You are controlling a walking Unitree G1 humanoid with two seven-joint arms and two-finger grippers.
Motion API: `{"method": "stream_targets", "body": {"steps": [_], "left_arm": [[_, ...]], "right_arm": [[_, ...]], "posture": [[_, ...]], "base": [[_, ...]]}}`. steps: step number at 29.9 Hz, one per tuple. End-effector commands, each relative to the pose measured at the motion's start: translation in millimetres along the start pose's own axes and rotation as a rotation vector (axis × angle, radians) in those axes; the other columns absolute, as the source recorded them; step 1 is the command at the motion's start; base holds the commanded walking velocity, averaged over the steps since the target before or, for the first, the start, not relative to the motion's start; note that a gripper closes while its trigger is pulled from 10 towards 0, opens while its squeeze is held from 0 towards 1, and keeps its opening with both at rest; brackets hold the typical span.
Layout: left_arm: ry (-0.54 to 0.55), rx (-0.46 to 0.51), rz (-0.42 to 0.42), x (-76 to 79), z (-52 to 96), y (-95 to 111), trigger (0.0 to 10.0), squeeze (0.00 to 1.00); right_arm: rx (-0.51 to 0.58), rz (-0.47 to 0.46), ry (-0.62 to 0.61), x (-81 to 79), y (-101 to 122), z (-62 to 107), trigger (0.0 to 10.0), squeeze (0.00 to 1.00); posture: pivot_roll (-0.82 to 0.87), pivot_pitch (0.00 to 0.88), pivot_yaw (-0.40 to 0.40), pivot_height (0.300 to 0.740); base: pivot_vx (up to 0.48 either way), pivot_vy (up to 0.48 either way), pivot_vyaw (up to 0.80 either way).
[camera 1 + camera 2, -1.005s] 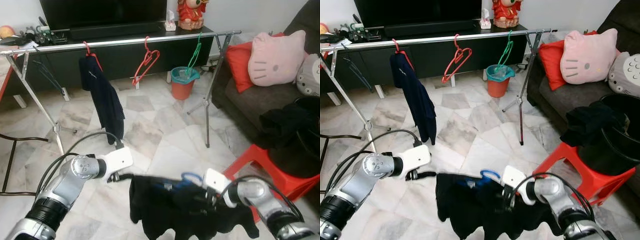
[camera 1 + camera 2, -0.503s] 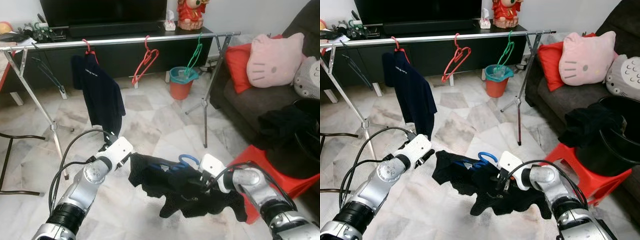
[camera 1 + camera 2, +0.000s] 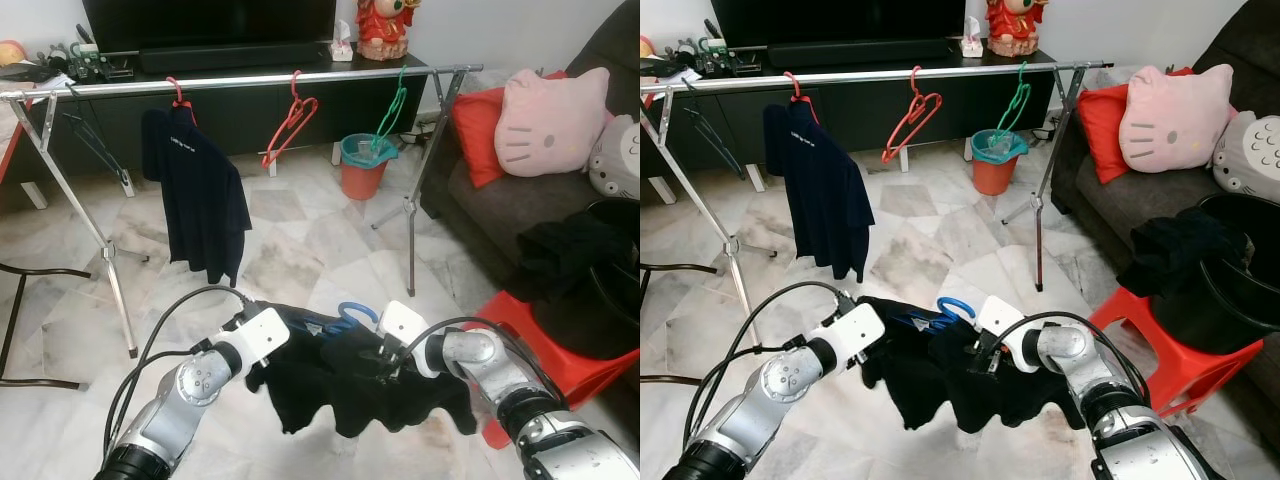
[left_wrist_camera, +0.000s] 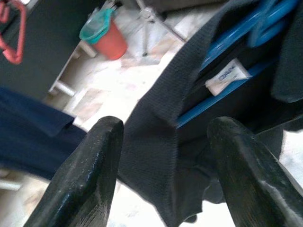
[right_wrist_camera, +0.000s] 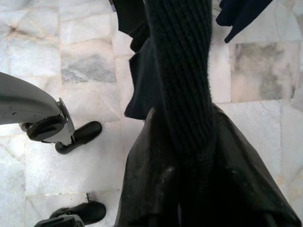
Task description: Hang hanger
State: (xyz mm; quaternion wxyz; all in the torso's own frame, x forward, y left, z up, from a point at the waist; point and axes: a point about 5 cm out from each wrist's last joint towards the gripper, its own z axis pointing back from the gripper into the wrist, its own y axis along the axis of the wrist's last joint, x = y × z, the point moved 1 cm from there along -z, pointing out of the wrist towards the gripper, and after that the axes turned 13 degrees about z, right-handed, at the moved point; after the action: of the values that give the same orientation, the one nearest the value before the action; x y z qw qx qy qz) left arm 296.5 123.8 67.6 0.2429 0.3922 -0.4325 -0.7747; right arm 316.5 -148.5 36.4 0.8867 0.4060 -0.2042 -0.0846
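Left eye view: low in the frame's centre, the blue hanger [image 3: 345, 318] carries a black garment [image 3: 350, 385] between both arms, well short of the rail [image 3: 250, 80] across the top.

Left wrist view: the left gripper [image 4: 165, 161] gapes wide around the garment's shoulder, gripping nothing, likely steadying it.

Right wrist view: the right gripper [image 5: 199, 189] is clamped on the garment, bearing its weight.

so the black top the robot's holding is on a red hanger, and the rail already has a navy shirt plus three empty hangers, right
Not quite: the hanger inside the black top is blue, not red, as the left eye view and the left wrist view show. The rest holds: the rail carries a navy shirt plus three empty hangers, a red one, a green one and a dark one.
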Motion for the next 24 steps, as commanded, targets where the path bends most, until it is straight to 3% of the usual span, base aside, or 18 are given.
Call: {"method": "stream_targets", "body": {"steps": [1,7,13,18,24], "left_arm": [[0.026,-0.017,-0.014,0.3,-2.1,0,10.0,0.0],[0.152,-0.083,-0.072,-7.5,-4.2,-6,10.0,0.0],[0.282,-0.213,-0.026,-14.2,-5.5,-25,10.0,0.0],[0.272,-0.22,-0.017,-13.1,-9.5,-24,10.0,0.0],[0.362,-0.279,-0.004,-20.2,-9.7,-33,10.0,0.0]], "right_arm": [[0.049,0.047,-0.033,13.8,16,1.9,0.0,0.0],[0.055,0.064,-0.03,15.8,19,1.8,0.0,0.0],[0.076,0.064,-0.029,18.0,26,-0.5,0.0,0.0],[0.08,0.07,-0.028,17.8,29,-2.4,0.0,0.0],[0.116,0.075,0.008,14.4,32,-2.7,0.0,0.0]], "posture": [[0.05,0.0,-0.087,0.74],[0.04,0.0,-0.08,0.74],[0.04,0.0,-0.083,0.74],[0.04,0.0,-0.081,0.74],[0.04,0.0,-0.076,0.74]], "base": [[0.0,0.0,0.0],[0.0,0.0,0.0],[0.0,0.0,0.0],[0.0,0.0,0.0],[0.0,0.0,0.0]]}}
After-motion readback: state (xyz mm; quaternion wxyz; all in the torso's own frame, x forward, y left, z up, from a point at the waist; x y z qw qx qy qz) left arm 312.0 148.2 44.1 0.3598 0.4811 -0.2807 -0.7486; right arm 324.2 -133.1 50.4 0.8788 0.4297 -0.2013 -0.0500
